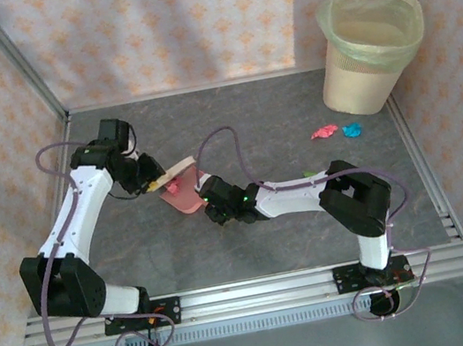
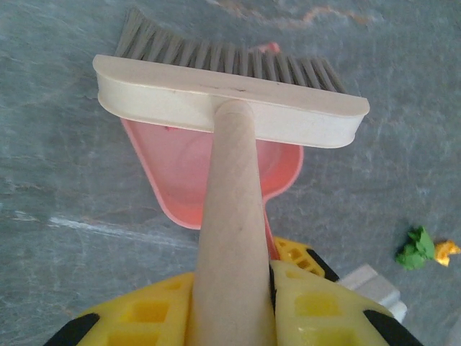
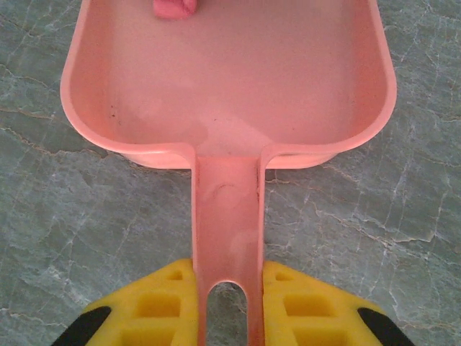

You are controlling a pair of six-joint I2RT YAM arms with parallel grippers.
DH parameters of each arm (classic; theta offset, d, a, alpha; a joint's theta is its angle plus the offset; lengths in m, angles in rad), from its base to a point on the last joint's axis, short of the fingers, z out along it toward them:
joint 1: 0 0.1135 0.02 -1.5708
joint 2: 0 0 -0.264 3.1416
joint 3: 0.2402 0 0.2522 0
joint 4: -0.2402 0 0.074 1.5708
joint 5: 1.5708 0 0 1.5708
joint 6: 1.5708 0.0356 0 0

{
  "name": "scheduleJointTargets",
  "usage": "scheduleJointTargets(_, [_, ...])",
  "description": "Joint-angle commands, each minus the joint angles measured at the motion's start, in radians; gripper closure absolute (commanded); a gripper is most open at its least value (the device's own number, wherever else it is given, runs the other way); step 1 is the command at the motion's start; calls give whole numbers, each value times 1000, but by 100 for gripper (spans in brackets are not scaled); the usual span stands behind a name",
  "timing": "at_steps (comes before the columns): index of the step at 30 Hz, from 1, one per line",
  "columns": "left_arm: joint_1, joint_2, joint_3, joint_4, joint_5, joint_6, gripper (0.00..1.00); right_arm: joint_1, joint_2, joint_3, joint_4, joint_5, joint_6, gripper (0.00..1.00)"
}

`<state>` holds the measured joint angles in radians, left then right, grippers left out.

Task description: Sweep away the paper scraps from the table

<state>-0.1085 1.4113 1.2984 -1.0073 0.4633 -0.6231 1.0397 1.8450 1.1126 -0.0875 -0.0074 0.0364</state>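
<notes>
paper scraps (image 1: 324, 132) are scattered on bench (image 1: 228, 254): pink and blue near bin (image 1: 370, 68), green-orange pair (image 2: 421, 249) by right arm. one pink wad (image 3: 173, 7) is seen inside dustpan (image 3: 230, 86). brush (image 2: 230, 108) handle is clamped in left jaws, dustpan handle in right jaws.

Pale walls (image 1: 186, 19) in orange floral print (soft light across the back), aluminium corner posts (image 1: 16, 58).

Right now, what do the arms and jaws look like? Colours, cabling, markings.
Both alike: left arm and right arm have white links between black joint housings, with a lavender cable looping along each. The jaws are yellow with square recesses and black outer corners. A green light glows near the right wrist.
</notes>
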Motion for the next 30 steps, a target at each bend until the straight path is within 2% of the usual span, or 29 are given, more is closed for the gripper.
scheduleJointTargets(1, [-22,-65,-24,-28,62,46,100,-6,24,10,-6,11,23,100])
scheduleJointTargets(6, [-22,-147,-60,-42,158,69,100,-10,24,12,-5,9,26,100])
scheduleJointTargets(8, [-21,-165,-55,-65,144,83,100,-12,22,11,-6,7,27,100])
scheduleJointTargets(12, [4,-220,-52,-67,82,67,100,-12,14,3,0,5,28,100])
scheduleJointTargets(18, [95,-282,3,-31,-61,-6,100,-12,10,-8,19,-18,22,100])
scheduleJointTargets(23, [163,-262,27,23,-216,-103,100,-2,31,7,16,-40,14,100])
scheduleJointTargets(27, [250,-247,-36,164,-224,-221,100,12,45,21,2,-34,0,100])
scheduleJointTargets(30, [322,-204,10,176,-296,-248,100,17,49,23,0,-37,-3,100])
